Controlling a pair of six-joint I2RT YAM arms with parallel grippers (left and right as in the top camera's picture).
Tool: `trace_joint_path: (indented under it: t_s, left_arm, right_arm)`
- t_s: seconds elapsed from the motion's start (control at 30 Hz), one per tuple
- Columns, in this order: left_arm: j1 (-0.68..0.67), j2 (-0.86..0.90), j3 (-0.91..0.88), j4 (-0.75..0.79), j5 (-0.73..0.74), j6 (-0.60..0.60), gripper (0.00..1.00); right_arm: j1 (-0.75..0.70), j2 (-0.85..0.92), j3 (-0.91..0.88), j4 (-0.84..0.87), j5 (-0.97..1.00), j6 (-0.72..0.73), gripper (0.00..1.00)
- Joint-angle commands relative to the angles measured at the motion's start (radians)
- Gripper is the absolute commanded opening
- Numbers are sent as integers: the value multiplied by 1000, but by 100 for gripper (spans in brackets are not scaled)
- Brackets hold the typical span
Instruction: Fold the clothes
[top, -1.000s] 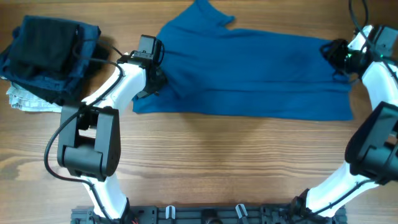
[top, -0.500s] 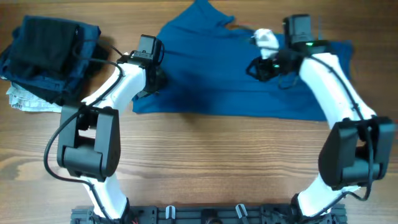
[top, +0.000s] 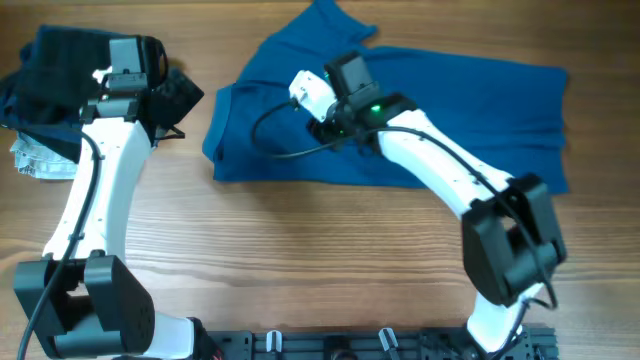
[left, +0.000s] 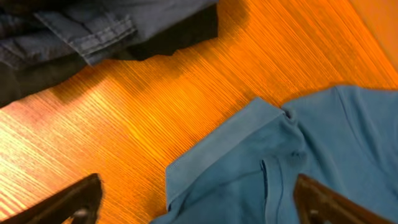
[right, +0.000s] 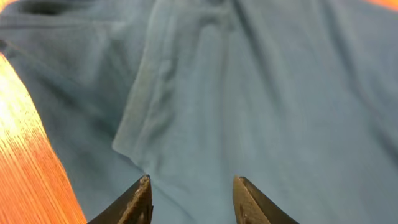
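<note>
Blue T-shirt (top: 450, 120) lies spread at 12 o'clock on counter (top: 300, 260). L pincer (left: 199, 208) wide, empty; R pincer (right: 193, 199) part-open above cloth, holding nothing. Looks soft, limp: I'd pinch hem corners.

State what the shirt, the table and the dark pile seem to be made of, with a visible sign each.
Shirt: soft matte knit, probably cotton; limp wrinkles, stitched hem.
Table: wood or wood-look laminate, smooth; long grain lines.
Pile: dark woven cloth, partly denim-like; thick stitched hem in the left wrist view.
</note>
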Motion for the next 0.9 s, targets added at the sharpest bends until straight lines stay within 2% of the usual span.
trace_joint_path:
  t_s: [0.0, 0.13, 0.17, 0.37, 0.43, 0.47, 0.5, 0.53, 0.57, 0.6, 0.73, 0.87]
  left_arm:
    - [9, -5, 8, 2, 0, 4, 100]
    - [9, -5, 8, 2, 0, 4, 100]
    - [9, -5, 8, 2, 0, 4, 100]
    - [9, -5, 8, 2, 0, 4, 100]
    - [9, -5, 8, 2, 0, 4, 100]
    - [9, -5, 8, 2, 0, 4, 100]
    - [9, -5, 8, 2, 0, 4, 100]
    - [9, -5, 8, 2, 0, 4, 100]
    - [9, -5, 8, 2, 0, 4, 100]
    - [9, -5, 8, 2, 0, 4, 100]
    - [9, -5, 8, 2, 0, 4, 100]
    - [9, -5, 8, 2, 0, 4, 100]
  right_arm:
    - [51, 84, 10, 43, 13, 43, 45]
    - [95, 129, 10, 82, 15, 52, 48]
    - [101, 148, 10, 81, 37, 69, 51]
    - [103, 203, 10, 124, 65, 171, 54]
    - [103, 203, 10, 130, 66, 188, 58]
    - [103, 203, 10, 132, 72, 188, 53]
    - [102, 203, 10, 136, 86, 189, 41]
    - [102, 203, 10, 145, 105, 188, 19]
    - [103, 203, 10, 155, 123, 188, 7]
    - [102, 203, 10, 164, 140, 188, 4]
    - [102, 192, 14, 223, 168, 188, 4]
    - [96, 169, 15, 280, 354, 148, 4]
